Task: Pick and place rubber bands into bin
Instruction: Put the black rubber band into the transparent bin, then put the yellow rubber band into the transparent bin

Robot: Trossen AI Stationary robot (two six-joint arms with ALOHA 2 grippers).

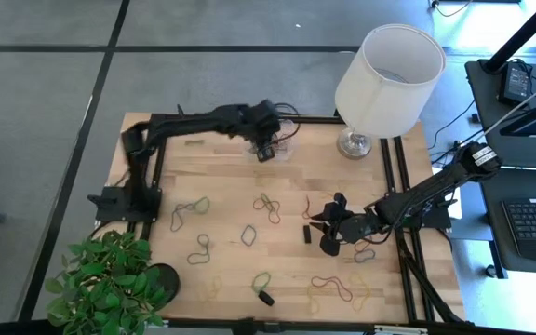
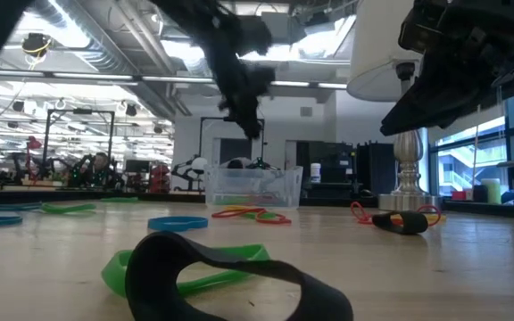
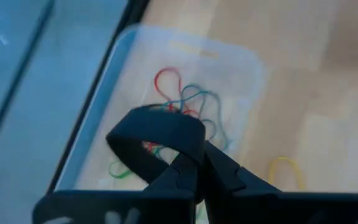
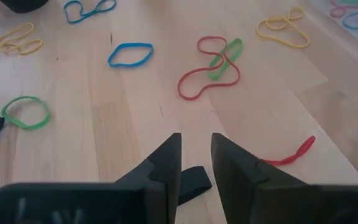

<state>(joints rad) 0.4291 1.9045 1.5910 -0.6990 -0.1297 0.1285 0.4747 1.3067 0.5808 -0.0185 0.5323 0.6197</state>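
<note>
Pale wood formed the table [image 1: 231,191] in the high view, with rubber bands [image 1: 190,210] strewn across it. The left gripper [image 1: 266,147] hung directly over the clear bin [image 1: 283,141] at the far edge, next to the lamp [image 1: 387,82]. The right gripper [image 1: 335,226] hovered low near the right edge, a small black block [image 1: 306,234] lying just beside its fingers and another black block [image 1: 266,299] well apart toward the near edge. A potted plant [image 1: 105,284] sat at the near left corner.

From the low view, the bin [image 2: 252,186] stood on the table with the left gripper [image 2: 248,111] suspended above it, clear of its rim. Red bands [image 2: 252,214] lay in front of the bin, and a green band [image 2: 181,272] under a black band [image 2: 230,281] lay close to the camera.

In the left wrist view, that gripper's fingers [image 3: 166,140] were pressed together, a black band held between them; below their tips, red, blue and green bands [image 3: 185,106] lay inside the bin [image 3: 104,99].

In the right wrist view, the fingers [image 4: 166,158] stood slightly apart and empty. A black piece [image 4: 194,179] lay just under them, a red band [image 4: 291,152] just beside, and a red-and-green pair [image 4: 216,65] further ahead.
</note>
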